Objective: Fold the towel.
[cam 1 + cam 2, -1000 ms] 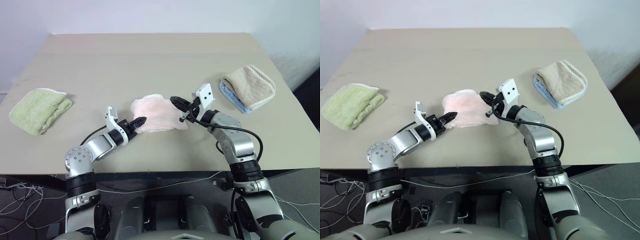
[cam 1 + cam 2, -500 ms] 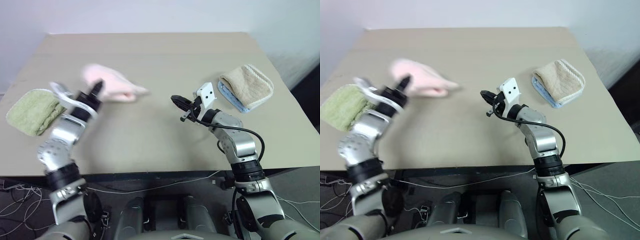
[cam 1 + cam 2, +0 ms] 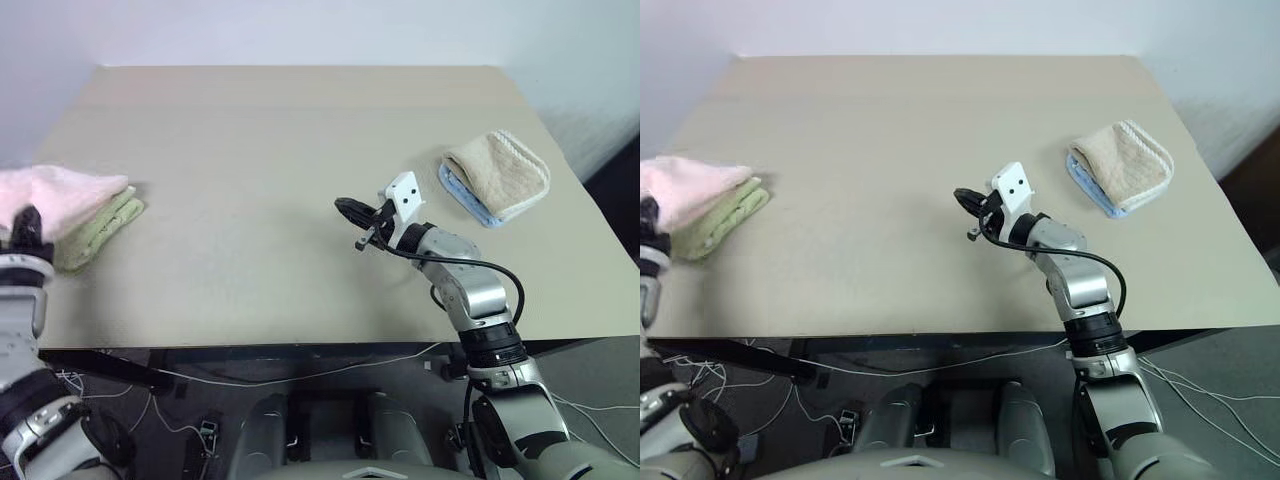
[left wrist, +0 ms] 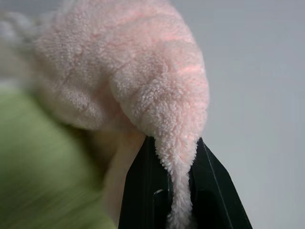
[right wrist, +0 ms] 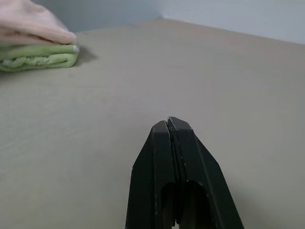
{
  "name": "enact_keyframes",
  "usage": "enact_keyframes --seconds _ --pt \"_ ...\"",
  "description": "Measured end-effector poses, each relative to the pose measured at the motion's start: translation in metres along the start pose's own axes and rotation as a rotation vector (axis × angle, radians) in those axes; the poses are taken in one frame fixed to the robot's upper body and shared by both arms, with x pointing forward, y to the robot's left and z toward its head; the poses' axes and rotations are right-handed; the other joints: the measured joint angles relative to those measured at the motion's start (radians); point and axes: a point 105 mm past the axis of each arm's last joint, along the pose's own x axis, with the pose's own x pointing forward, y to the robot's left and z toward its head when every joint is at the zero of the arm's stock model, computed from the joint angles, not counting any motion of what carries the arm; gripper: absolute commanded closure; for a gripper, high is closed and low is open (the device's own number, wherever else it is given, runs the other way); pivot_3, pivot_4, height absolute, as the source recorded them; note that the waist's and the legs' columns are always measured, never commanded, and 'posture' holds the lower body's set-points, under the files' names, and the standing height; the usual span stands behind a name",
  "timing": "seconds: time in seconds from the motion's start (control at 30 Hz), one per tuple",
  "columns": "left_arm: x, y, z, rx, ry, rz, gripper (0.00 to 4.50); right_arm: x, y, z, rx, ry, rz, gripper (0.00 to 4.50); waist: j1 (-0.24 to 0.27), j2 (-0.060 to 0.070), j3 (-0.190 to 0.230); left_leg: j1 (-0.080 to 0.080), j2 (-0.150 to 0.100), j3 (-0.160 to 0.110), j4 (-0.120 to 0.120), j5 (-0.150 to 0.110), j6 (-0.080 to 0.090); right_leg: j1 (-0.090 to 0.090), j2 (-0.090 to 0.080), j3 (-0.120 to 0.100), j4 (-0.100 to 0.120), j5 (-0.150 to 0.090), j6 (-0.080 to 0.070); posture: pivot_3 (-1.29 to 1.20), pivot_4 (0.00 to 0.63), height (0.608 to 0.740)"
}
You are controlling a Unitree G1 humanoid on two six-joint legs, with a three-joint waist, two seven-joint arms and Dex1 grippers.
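Observation:
The pale pink towel is bunched into a folded bundle at the table's far left, lying over the light green towel. My left gripper is shut on the pink towel's near edge; in the left wrist view the terry cloth is pinched between its two black fingers. My right gripper hovers over the middle of the table, shut with nothing in it, its fingers pressed together. In the right wrist view the pink towel sits on top of the green one.
A folded beige towel rests on a blue cloth at the right side of the table. The table's front edge runs just below both arms.
My left gripper has swung far to the left, carrying the pink towel from the table's middle onto the green towel. The right gripper has kept shut and stayed put.

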Motion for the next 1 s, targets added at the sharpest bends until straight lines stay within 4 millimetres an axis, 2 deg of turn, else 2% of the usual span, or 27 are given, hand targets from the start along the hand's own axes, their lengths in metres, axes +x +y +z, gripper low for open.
enact_keyframes --seconds 0.27,0.4,0.43,0.53,0.63,0.73,0.83,1.0 --pt "-0.028 0.021 -0.006 -0.08 -0.019 0.041 1.6 0.0 0.002 -0.001 -0.004 0.005 0.02 4.5 -0.01 -0.001 -0.001 0.0 0.0 0.0 -0.001 0.0 0.0 -0.001 -0.003 0.0 0.0 0.0 0.0 0.0 0.15 0.74" --pt "-0.036 0.02 -0.001 -0.075 -0.024 0.037 0.17 0.002 0.006 -0.002 -0.006 0.01 0.04 4.5 -0.008 -0.001 -0.001 0.0 0.0 0.0 -0.001 0.0 0.0 -0.001 -0.004 0.001 0.0 0.0 0.0 0.0 0.15 0.74" --pt "-0.039 0.02 -0.001 -0.06 -0.016 0.04 0.01 0.003 0.007 -0.002 -0.006 0.012 0.044 4.5 -0.009 -0.001 -0.001 0.0 0.0 0.0 -0.001 0.0 0.0 -0.001 -0.004 0.001 0.0 0.0 0.0 0.0 0.15 0.74" --pt "-0.048 0.024 -0.006 -0.019 0.026 0.069 0.01 0.003 0.008 -0.002 -0.004 0.012 0.046 4.5 -0.009 -0.001 -0.001 0.0 0.0 0.0 -0.002 -0.001 0.0 -0.002 -0.004 0.001 0.0 0.0 -0.001 0.0 0.15 0.74" --pt "-0.057 0.025 -0.031 0.051 0.139 0.082 0.01 0.005 0.009 -0.002 0.004 0.011 0.048 4.5 -0.006 -0.001 -0.001 0.0 0.0 0.0 -0.002 -0.001 0.0 -0.002 -0.005 0.001 0.0 -0.001 -0.003 0.0 0.15 0.74" --pt "-0.062 0.001 -0.065 0.138 0.26 -0.001 0.01 0.007 0.011 -0.002 0.01 0.007 0.05 4.5 0.0 -0.001 -0.001 0.0 -0.001 0.0 -0.002 -0.002 0.001 -0.006 -0.006 0.002 -0.001 -0.001 -0.005 0.0 0.15 0.74" --pt "-0.064 -0.034 -0.113 0.264 0.419 -0.157 0.01 0.009 0.013 -0.001 0.019 -0.002 0.051 4.5 -0.003 -0.001 -0.001 -0.001 -0.001 0.001 -0.004 -0.003 0.003 -0.007 -0.006 0.003 -0.001 -0.001 -0.005 0.0 0.15 0.74" --pt "-0.062 -0.07 -0.158 0.523 0.543 -0.367 0.01 0.01 0.011 -0.001 0.028 -0.005 0.028 4.5 -0.008 -0.001 -0.001 -0.001 -0.001 0.003 -0.013 0.003 -0.006 -0.009 -0.004 0.004 -0.001 0.0 -0.006 0.0 0.15 0.74"
